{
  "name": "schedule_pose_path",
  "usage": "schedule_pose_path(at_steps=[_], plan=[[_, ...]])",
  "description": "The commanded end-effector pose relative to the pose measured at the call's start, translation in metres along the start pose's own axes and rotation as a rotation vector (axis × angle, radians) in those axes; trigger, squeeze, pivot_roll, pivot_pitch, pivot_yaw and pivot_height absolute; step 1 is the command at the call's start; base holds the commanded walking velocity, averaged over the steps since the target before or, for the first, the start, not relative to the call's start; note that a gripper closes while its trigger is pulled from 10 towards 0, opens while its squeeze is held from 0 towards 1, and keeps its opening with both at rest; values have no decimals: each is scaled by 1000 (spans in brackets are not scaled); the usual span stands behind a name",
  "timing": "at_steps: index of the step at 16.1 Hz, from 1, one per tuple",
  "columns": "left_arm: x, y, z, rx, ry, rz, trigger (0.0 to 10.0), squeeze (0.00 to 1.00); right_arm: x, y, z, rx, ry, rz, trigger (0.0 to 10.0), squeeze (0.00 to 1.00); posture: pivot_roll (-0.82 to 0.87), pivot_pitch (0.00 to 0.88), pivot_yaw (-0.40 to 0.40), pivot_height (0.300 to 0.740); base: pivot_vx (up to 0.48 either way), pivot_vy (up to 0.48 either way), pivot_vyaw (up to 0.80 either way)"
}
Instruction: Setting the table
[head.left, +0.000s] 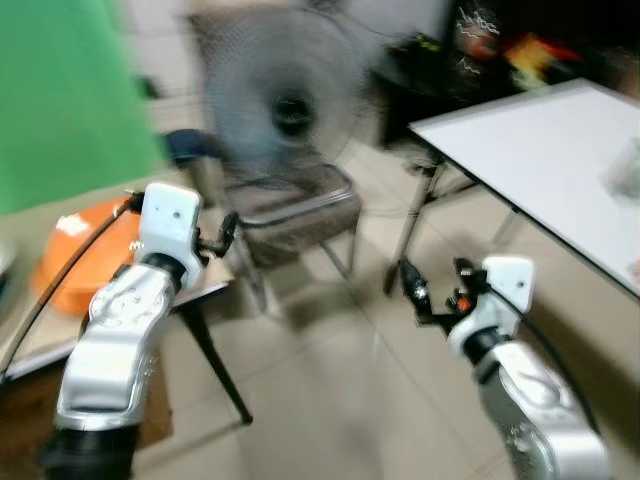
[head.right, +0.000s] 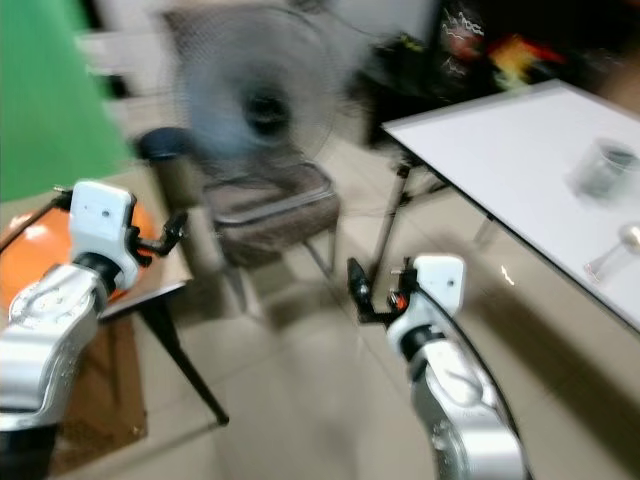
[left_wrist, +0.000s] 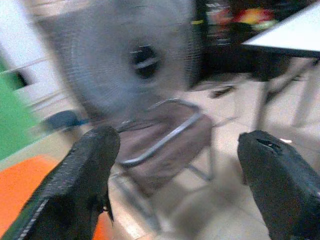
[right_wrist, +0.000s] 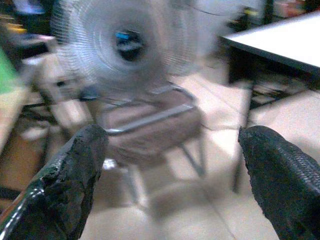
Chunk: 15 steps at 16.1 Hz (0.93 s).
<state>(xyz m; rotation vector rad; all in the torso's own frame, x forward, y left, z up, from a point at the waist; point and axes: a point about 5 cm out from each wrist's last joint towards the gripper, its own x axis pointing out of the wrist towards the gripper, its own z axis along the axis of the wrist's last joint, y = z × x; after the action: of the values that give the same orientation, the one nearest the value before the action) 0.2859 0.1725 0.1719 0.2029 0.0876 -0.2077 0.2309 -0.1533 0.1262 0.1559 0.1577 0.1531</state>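
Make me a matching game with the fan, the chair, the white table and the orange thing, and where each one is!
Things:
1. fan
2. chair
3. white table
4. orange thing

Places:
A. on the robot's right
B. on the low table at the robot's left
C. straight ahead, behind the fan
D. in front of the chair

Pairs: 1-D, 2-C, 3-A, 4-B

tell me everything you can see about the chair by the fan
The chair has a bent silver metal tube frame and a brownish padded seat and back, blurred by camera motion. It stands upright on the pale tiled floor, right behind a grey standing fan, between the low table with an orange thing and the white table. Neither gripper touches it.
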Motion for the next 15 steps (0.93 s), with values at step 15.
schedule_pose_path(at_steps=[15], plan=[[-11,16,10,54,16,135,10000,847,20,10,19,-100,-24,179,10000,0,155,0,-45,740,0,132,-330]])
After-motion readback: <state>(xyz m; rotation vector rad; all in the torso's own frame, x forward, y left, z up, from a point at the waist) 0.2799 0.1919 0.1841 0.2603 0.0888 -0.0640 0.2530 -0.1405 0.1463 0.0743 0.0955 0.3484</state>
